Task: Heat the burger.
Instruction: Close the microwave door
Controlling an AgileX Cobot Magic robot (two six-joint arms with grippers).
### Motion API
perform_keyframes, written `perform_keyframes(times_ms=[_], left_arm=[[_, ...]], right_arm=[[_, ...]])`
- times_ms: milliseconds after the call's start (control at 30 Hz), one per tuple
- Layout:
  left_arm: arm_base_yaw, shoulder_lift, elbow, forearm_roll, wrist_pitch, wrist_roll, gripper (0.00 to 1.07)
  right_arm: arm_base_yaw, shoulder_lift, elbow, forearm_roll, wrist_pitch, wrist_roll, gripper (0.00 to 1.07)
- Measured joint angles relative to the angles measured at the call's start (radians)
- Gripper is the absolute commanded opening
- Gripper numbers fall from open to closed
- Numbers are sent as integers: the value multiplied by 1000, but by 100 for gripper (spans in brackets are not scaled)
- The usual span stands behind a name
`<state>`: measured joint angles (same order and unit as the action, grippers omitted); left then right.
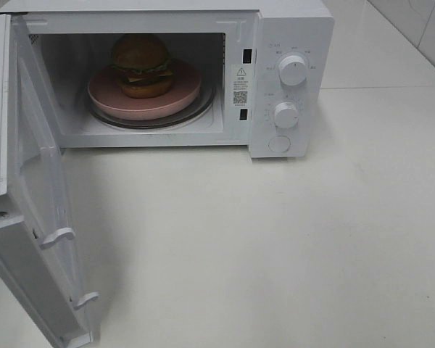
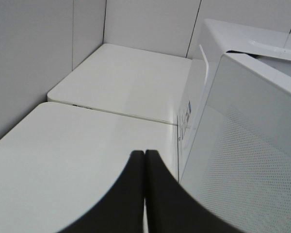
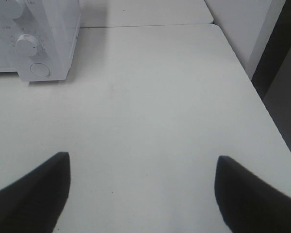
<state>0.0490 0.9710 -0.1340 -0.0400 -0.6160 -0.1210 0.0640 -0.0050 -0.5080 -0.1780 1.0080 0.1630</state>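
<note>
The burger [image 1: 141, 65] is in the microwave [image 1: 297, 22], and its open door [image 1: 36, 167] is near my left pincer [image 2: 144, 153], tips together, not my right pincer [image 3: 141, 158], tips apart.

microwave door [image 1: 29, 217]: runs off the left and bottom edges of the high view; its outer face is turned away.
microwave [image 1: 290, 43]: its top is cut by the upper edge of the high view.
burger [image 1: 141, 65]: the rear side is hidden; the bun top sits in cavity shadow.
pink plate [image 1: 181, 94]: the middle is covered by the burger and the far rim is behind it.
glass turntable [image 1: 203, 109]: only a thin rim shows from under the plate.
upper knob [image 1: 293, 70], lower knob [image 1: 286, 114]: the print around them is too small to read.
sticker [image 1: 239, 75]: the text and code are unreadable.
side label [image 2: 185, 119]: blurred.
left gripper [image 2: 144, 153]: only the dark fingertips show; the rest is cut by the frame edge.
right gripper [image 3: 141, 158]: likewise, only two dark tips show.
</note>
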Motion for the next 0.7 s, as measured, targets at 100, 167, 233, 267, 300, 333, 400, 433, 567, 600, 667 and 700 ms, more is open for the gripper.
perform_keyframes(times_ms=[100, 167, 233, 267, 300, 333, 400, 433, 567, 600, 667, 700], left_arm=[[0, 83, 2, 62, -75, -50, 0], [0, 176, 2, 152, -169, -96, 0], [0, 232, 2, 208, -233, -117, 0], [0, 262, 1, 236, -266, -127, 0], [0, 262, 1, 236, -266, -127, 0], [0, 313, 1, 279, -314, -145, 0], [0, 358, 1, 314, -341, -160, 0], [-4, 380, 1, 327, -356, -165, 0], [-44, 448, 1, 356, -416, -161, 0], [-60, 465, 0, 357, -431, -151, 0], [-91, 494, 0, 356, -449, -126, 0], [-103, 511, 0, 350, -456, -119, 0]], right_arm=[[0, 0, 0, 0, 0, 0, 76], [0, 0, 0, 0, 0, 0, 76], [0, 0, 0, 0, 0, 0, 76], [0, 0, 0, 0, 0, 0, 76], [0, 0, 0, 0, 0, 0, 76], [0, 0, 0, 0, 0, 0, 76], [0, 0, 0, 0, 0, 0, 76], [0, 0, 0, 0, 0, 0, 76], [0, 0, 0, 0, 0, 0, 76], [0, 0, 0, 0, 0, 0, 76], [0, 0, 0, 0, 0, 0, 76], [0, 0, 0, 0, 0, 0, 76]])
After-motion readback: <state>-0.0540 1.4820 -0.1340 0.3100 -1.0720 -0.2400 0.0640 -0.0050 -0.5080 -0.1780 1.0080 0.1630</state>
